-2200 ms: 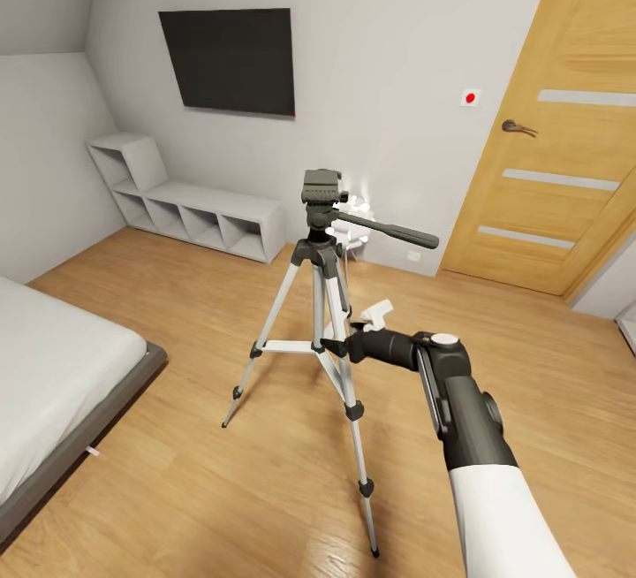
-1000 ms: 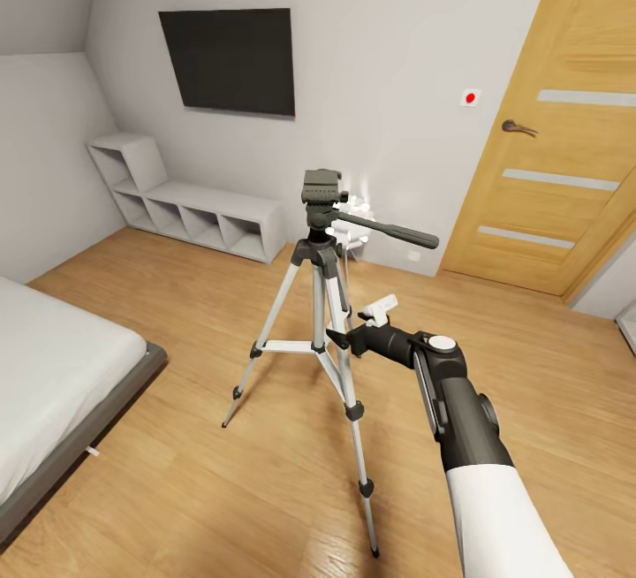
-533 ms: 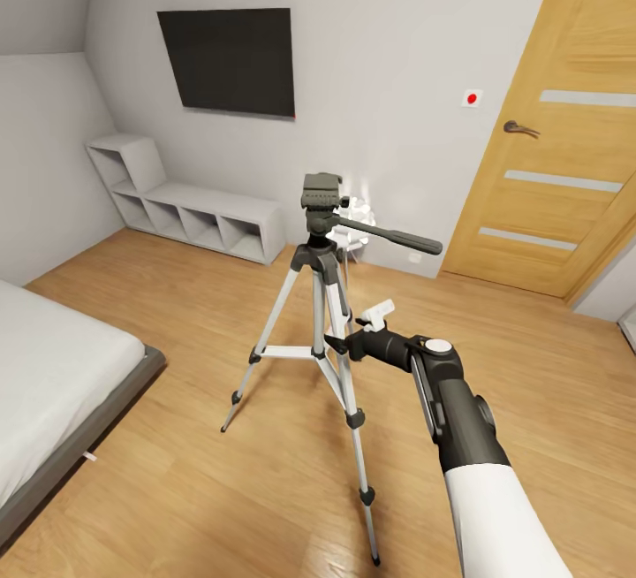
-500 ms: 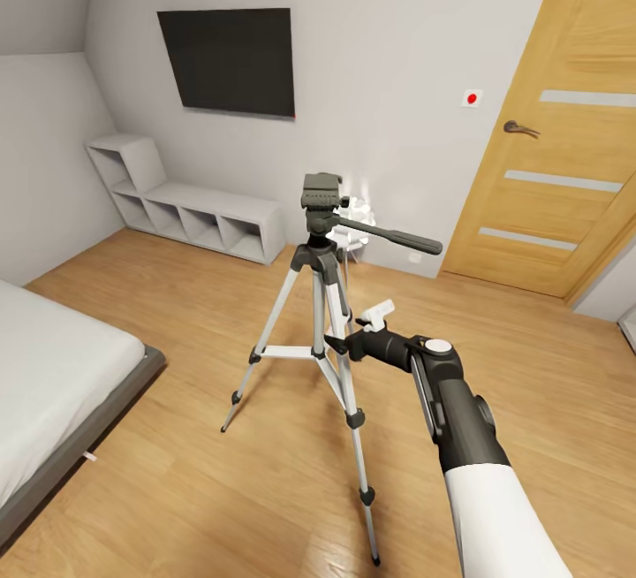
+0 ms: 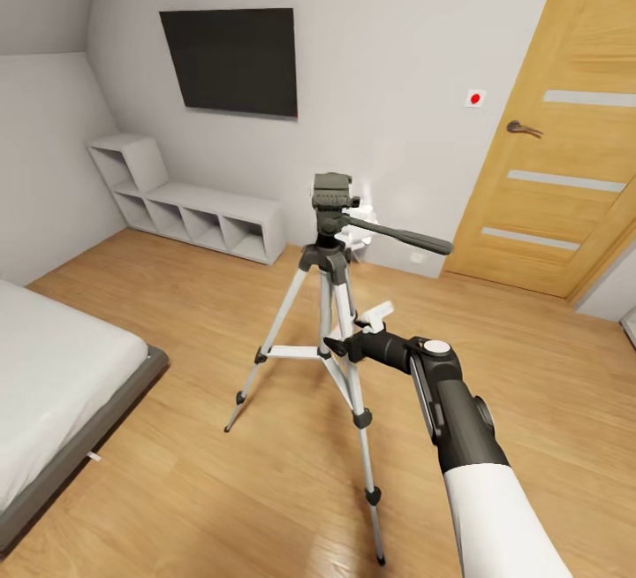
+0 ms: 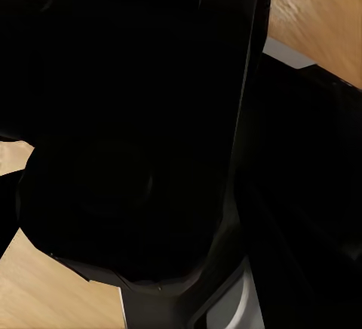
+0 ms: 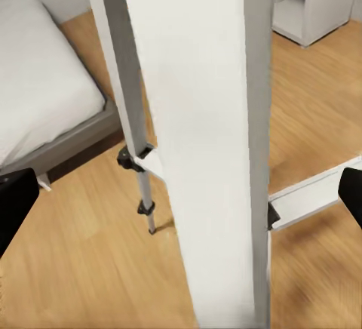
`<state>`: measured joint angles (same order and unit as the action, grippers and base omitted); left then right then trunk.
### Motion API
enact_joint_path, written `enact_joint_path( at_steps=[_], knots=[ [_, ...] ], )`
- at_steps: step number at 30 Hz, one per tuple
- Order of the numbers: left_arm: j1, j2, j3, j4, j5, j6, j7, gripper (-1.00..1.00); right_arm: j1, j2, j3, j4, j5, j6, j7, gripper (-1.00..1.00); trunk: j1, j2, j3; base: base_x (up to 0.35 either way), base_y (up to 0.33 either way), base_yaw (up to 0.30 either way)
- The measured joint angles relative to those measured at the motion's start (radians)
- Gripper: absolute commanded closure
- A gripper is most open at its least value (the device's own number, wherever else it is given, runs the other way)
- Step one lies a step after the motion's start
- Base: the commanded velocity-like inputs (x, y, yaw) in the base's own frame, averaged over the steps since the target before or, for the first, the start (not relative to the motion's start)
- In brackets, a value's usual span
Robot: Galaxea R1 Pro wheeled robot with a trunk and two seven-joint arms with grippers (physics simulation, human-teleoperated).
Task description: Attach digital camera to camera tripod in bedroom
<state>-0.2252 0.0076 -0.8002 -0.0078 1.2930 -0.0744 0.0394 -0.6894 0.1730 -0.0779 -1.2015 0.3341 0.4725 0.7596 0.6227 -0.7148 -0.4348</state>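
The camera tripod (image 5: 333,262) stands on the wood floor in the middle of the bedroom, silver legs spread, its black pan head and long handle pointing right. My right gripper (image 5: 341,346) reaches to the near leg at brace height. In the right wrist view that leg (image 7: 215,140) rises close up between my two black fingertips (image 7: 15,202), which stand wide apart, so the gripper is open around it. A black bulky shape (image 6: 136,133) sits against the left wrist camera, too dark to identify. The digital camera is hidden or out of view.
A grey-framed white bed (image 5: 53,375) lies at the left. A low white cube shelf (image 5: 199,217) runs along the far wall under the black TV (image 5: 231,61). The wooden door (image 5: 556,127) is at the right. Open floor surrounds the tripod.
The tripod has shifted slightly right and toward me in the picture, more than the walls did. My right wrist has eased a little left and down.
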Motion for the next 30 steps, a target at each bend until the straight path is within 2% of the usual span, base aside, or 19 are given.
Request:
enact_joint_path(
  at_steps=[23, 30],
  knots=[
    [0.0, 0.0, 0.001, 0.001, 0.0, 0.0, 0.0, 1.0, 0.0, 0.0, 0.0, 0.008, 0.006, 0.0, -0.007, -1.0, 0.0, 0.0, 0.0, 0.0, 0.015, 0.0],
    [0.0, 0.0, 0.001, 0.001, 0.0, 0.0, 0.0, 1.0, 0.0, 0.0, -0.001, 0.007, 0.005, -0.01, -0.039, -1.0, 0.0, 0.0, 0.0, 0.0, 0.0, 0.0]
  ],
)
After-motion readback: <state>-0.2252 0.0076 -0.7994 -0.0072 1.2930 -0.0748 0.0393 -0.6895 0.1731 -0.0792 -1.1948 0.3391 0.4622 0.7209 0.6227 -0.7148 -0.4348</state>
